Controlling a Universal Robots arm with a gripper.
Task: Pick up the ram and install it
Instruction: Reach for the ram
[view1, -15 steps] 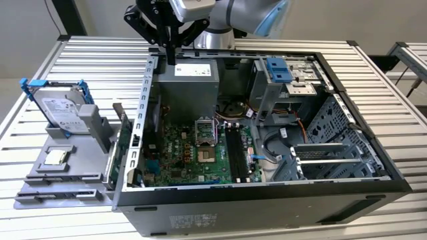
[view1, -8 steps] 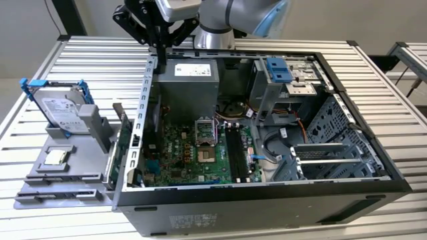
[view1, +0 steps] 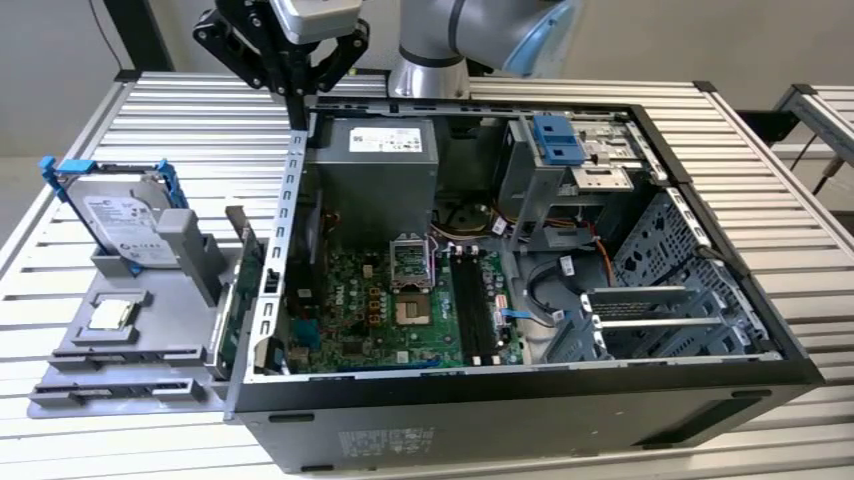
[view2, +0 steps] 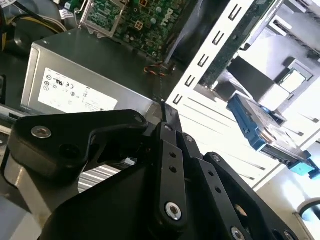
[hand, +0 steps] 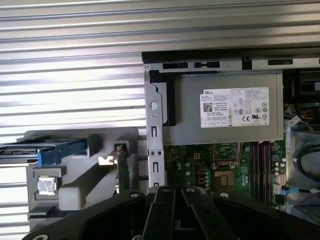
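Note:
My gripper (view1: 296, 98) hangs above the far corner of the open computer case (view1: 747, 330), on the exterior view's left, next to the grey power supply (view1: 380, 150). Its black fingers (view2: 167, 120) are pressed together and nothing shows between them; in the first wrist view the gripper (hand: 172, 191) hovers over the case's perforated side rail (hand: 155, 160). The ram is out of view. The motherboard (view1: 387, 320) lies on the case floor, with long black memory slots (view1: 470, 300) beside the processor socket (view1: 411, 290).
A grey fixture (view1: 134, 350) at the exterior view's left holds a hard drive in a blue frame (view1: 120, 215), a small chip (view1: 114, 315) and an upright green circuit card (view1: 244, 260) close to the case wall. Drive cages and cables crowd the case's right half.

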